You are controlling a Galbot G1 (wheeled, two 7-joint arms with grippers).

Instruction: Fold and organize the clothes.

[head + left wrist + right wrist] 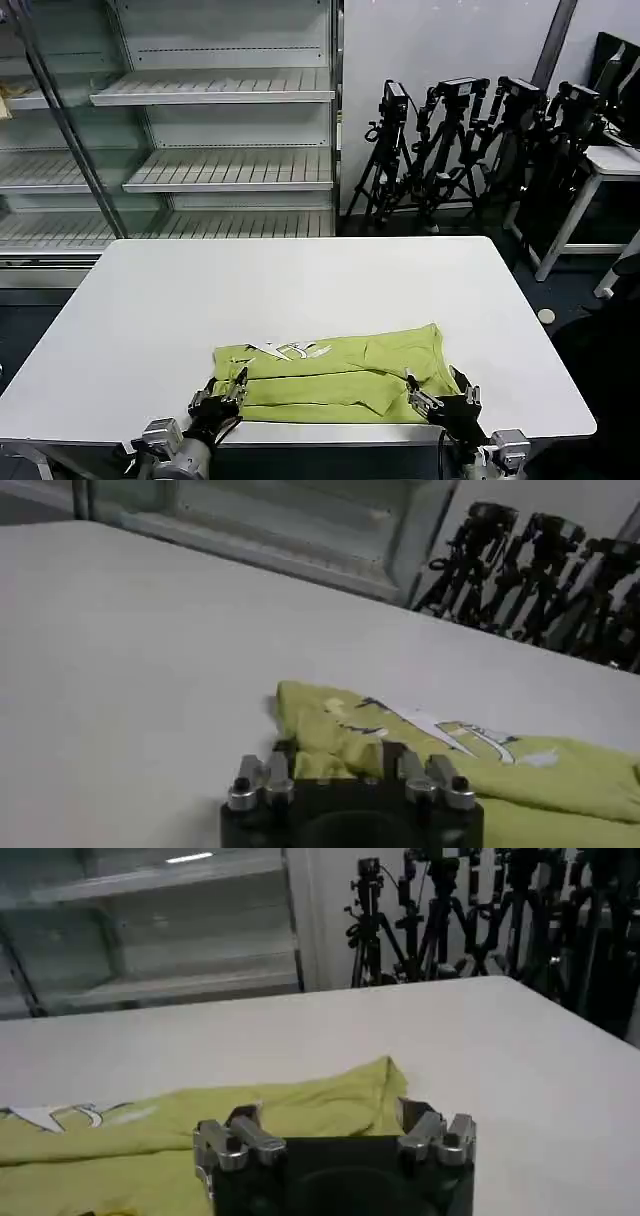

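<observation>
At the bench's [150,300] near edge, both tools, left [226,396] and right [438,400], spread wide, may pinch only the T-shirt's [340,375] top layer, spoiling the fold.

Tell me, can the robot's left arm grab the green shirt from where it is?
Probably yes. The left tool sits right at the near left edge of the T-shirt on the table, with nothing lying between them. The right tool is at the near right edge.

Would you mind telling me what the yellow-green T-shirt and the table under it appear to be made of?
The T-shirt looks like soft matte knit fabric, probably cotton or a blend: it creases and drapes in folds. The table looks like a smooth white laminate or painted board, with an even, faintly glossy surface.
</observation>
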